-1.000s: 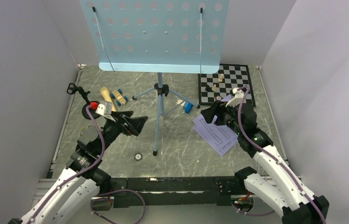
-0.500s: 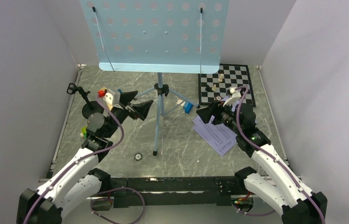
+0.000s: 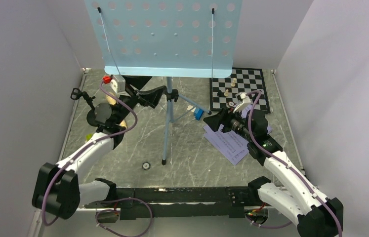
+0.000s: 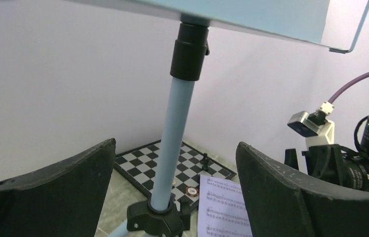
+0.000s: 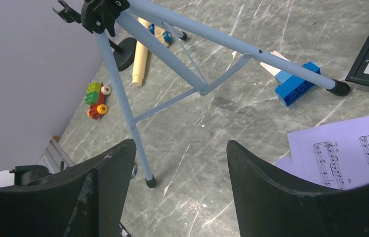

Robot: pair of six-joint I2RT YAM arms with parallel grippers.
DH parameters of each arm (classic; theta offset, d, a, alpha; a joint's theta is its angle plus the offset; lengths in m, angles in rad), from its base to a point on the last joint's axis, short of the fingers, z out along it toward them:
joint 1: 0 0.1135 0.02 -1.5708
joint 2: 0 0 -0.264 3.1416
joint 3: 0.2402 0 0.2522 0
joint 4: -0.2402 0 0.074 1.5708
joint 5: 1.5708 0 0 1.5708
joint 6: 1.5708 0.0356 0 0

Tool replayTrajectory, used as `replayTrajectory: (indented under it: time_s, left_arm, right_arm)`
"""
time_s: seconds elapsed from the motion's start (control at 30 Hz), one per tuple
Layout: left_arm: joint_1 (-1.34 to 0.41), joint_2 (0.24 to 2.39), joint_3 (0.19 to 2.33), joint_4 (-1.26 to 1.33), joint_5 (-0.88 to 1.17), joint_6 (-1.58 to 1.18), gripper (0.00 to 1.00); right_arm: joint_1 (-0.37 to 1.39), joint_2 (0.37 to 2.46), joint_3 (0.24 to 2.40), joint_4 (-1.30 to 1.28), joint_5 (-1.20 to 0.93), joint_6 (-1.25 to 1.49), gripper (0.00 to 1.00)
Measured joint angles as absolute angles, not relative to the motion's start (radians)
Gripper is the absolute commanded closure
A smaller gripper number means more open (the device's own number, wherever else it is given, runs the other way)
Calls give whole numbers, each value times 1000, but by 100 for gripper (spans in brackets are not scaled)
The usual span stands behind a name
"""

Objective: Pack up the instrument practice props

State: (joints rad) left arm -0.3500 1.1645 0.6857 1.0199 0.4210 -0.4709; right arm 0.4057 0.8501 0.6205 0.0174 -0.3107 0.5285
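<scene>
Just left of the middle of the table, left gripper [image 3: 151, 92] hangs wide open, and the light-blue music stand [image 3: 165, 34] has its pole [image 4: 175, 133] just right of it, lined up with the gap, looks untouched. Pole runs straight up from mid-table. Right gripper [image 3: 215, 121], open and empty, sits by the lavender sheet-music pages [image 3: 231, 145], farther off

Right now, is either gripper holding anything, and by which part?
Nothing is held. The left gripper is open, facing the music stand pole without touching it; the right gripper is open and empty near the sheet music.
</scene>
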Motion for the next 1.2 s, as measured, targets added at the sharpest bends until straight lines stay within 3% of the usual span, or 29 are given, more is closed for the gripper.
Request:
replayTrajectory:
  time_s: [0.47, 1.2]
  left_arm:
    - [-350, 1400, 775, 1306, 442, -509, 12]
    - [-393, 1411, 820, 1205, 359, -303, 9]
  right_arm:
    - [407, 905, 595, 67, -336, 569, 28]
    - [413, 956, 596, 108, -351, 595, 28]
